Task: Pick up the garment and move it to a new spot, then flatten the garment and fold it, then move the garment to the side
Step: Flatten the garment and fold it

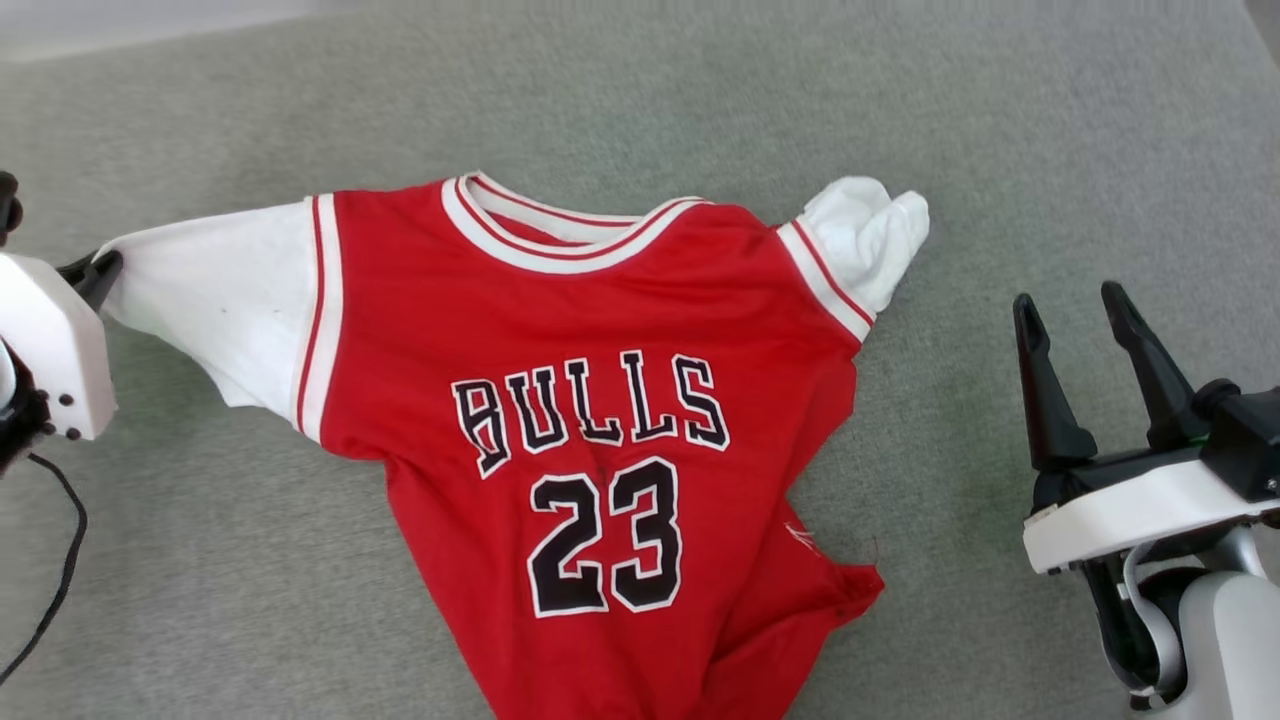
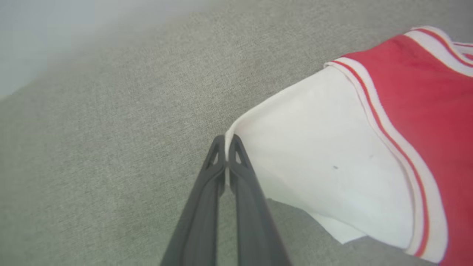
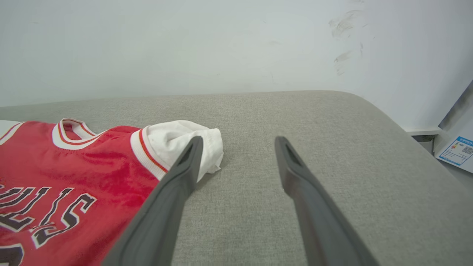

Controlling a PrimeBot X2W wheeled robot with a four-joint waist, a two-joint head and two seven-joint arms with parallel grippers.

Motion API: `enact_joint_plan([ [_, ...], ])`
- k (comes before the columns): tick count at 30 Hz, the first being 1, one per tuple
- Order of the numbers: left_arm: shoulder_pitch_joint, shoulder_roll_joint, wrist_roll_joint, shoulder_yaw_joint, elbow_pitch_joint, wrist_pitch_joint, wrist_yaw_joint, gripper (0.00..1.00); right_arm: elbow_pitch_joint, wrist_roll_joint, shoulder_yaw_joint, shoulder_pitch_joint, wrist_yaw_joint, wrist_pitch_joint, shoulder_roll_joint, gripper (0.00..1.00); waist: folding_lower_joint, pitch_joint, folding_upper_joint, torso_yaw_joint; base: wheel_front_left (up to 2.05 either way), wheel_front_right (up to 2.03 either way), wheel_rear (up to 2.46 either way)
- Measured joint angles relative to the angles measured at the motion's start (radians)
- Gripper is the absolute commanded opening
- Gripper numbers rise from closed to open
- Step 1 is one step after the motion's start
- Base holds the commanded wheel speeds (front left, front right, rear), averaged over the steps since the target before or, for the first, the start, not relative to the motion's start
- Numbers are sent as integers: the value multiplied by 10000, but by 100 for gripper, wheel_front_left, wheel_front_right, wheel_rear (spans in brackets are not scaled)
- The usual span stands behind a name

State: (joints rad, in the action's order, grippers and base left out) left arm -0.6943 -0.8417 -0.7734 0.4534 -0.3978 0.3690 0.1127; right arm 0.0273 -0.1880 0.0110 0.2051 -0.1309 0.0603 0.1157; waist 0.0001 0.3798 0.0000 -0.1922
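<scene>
Head view: the garment [image 1: 600,400] lies print-up on a grey cushion [image 1: 1000,120], right gripper [image 1: 1067,295] gaping beside it. Left wrist view: left gripper [image 2: 226,143] pinches its white sleeve edge [image 2: 255,122]. Right wrist view: pale wall [image 3: 184,44] behind the cushion.

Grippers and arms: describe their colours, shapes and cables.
The left gripper and right gripper each have two long, dark grey fingers tapering to narrow tips, mounted on white housings. A thin black cable hangs beside the left housing.
</scene>
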Motion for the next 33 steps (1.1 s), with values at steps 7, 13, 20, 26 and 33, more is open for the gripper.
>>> enact_joint_plan([
  [7, 579, 77, 420, -125, 1045, -1522, -295, 0, -130, -36, -8, -351, 0, -681, 274, 100, 0, -833, 0, 520, 0, 0, 0],
  [13, 1400, 42, 560, -351, 2991, -2220, -1001, 0, 40, -140, -140, -661, 0, -1668, 748, 100, 0, -1298, 0, 1077, 0, 0, 0],
  [20, 2415, -48, 719, -458, 5455, -2506, -1808, 0, 669, -543, 230, -488, 0, -3885, 1939, 100, -1, -1361, 0, 1695, 0, 0, 0],
  [26, 2788, -35, 1016, -405, 7005, -2615, -2301, 0, 1055, -1586, 734, 1004, 0, -7018, 3026, 100, 0, -929, 0, 2123, 0, 0, 0],
  [33, 2739, 63, 1275, -263, 8025, -2663, -2389, 0, 79, -1883, 963, 3369, 0, -9825, 3751, 100, -1, -199, 0, 2675, 0, 0, 0],
])
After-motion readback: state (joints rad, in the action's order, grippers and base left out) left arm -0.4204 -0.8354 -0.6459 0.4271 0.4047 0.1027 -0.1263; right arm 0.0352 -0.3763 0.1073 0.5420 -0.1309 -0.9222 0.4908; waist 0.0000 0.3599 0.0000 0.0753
